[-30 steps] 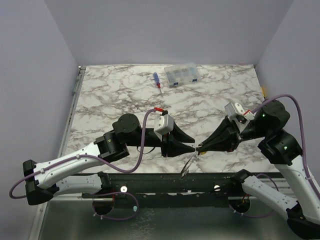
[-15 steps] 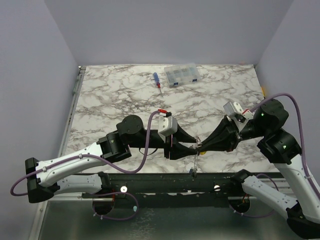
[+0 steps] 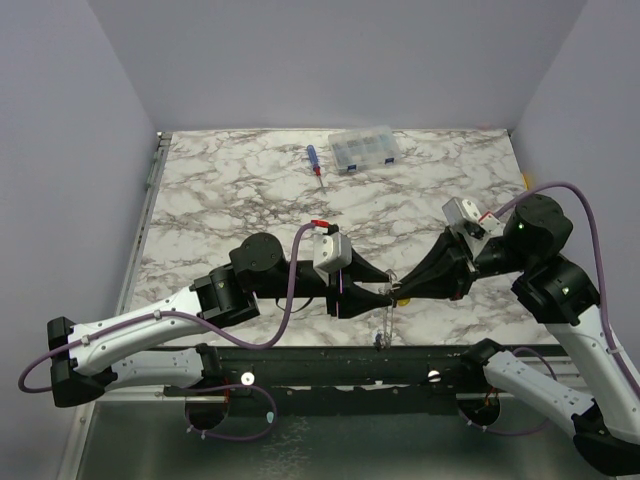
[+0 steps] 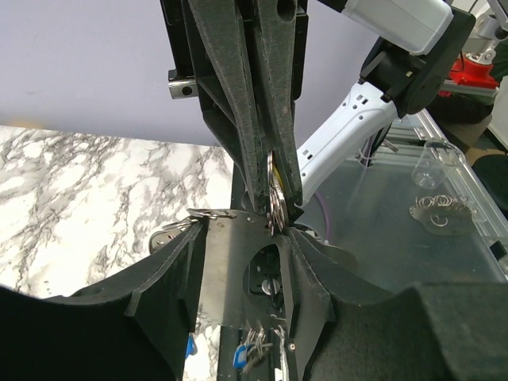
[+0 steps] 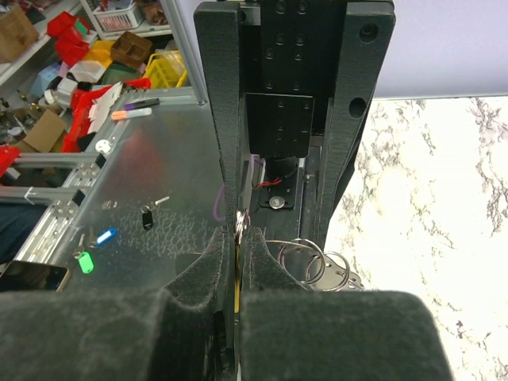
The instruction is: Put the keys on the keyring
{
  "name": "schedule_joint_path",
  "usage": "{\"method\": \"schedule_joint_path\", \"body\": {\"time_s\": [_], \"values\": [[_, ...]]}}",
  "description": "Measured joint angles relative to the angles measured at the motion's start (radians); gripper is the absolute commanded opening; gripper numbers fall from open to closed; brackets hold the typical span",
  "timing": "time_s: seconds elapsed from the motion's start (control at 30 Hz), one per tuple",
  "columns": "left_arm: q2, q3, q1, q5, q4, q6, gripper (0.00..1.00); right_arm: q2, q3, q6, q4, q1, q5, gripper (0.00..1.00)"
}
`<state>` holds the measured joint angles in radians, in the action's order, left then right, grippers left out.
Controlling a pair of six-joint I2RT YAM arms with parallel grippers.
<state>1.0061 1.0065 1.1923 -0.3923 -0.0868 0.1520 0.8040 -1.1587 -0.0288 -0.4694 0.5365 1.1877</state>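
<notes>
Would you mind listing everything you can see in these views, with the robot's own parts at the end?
table: one, white-grey marble, centre of the top view.
screwdriver: one, blue and red, far middle of the table.
compartment box: one, clear, far edge, right of the screwdriver.
keyring: one, silvery metal, held up over the near edge.
keys: small bunch, blue heads showing, hanging beneath the keyring.
loose keys: three, black, blue, green, on the lower shelf.
spare rings: small pile, silver, same shelf.
left gripper: one, black, tips at the keyring; grip unclear.
right gripper: one, black, shut on a yellow-headed key.
</notes>
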Motion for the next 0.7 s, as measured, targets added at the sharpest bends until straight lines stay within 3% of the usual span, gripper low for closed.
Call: {"method": "schedule_joint_path", "body": {"time_s": [0.27,0.57,0.7], "values": [[0.000,0.000,0.003,0.011,0.001,0.000,0.41,0.000,0.000,-0.010,0.000,0.000,-0.020,0.00],[-0.006,-0.001,0.012,0.044,-0.002,0.002,0.25,0.014,-0.018,0.000,-0.016,0.000,-0.035,0.00],[-0.006,-0.005,0.014,0.062,-0.002,0.002,0.25,0.032,-0.035,0.024,-0.049,-0.002,-0.036,0.00]]}}
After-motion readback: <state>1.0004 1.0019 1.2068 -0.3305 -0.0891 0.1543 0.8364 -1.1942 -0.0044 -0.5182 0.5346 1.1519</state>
